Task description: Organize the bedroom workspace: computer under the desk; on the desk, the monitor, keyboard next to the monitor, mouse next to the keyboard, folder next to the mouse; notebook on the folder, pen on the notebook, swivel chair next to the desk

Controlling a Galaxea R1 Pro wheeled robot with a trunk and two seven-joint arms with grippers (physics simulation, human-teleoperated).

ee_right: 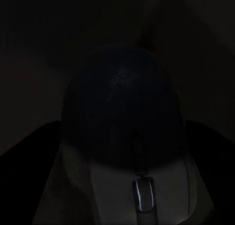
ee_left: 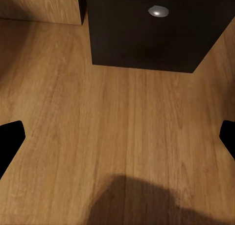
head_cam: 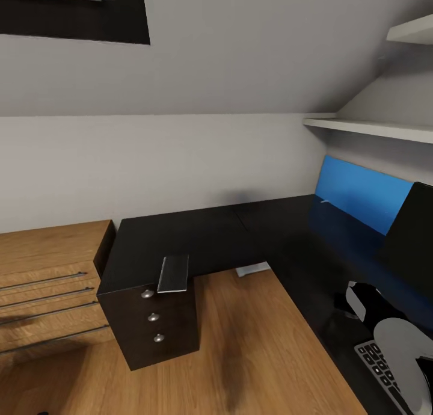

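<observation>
Fingers (ee_right: 29,151) of the right gripper (ee_right: 122,146) close round the mouse (ee_right: 125,151) above the desk (head_cam: 198,234), beside the keyboard (head_cam: 382,367); folder stacking remains.

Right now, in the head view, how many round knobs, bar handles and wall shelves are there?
Round knobs: 3
Bar handles: 4
Wall shelves: 2
Total: 9

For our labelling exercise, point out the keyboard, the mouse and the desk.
keyboard (head_cam: 380,367), head view, its dark keys.
mouse (ee_right: 126,137), right wrist view, its dark back.
desk (head_cam: 180,234), head view, bare black top.
</observation>
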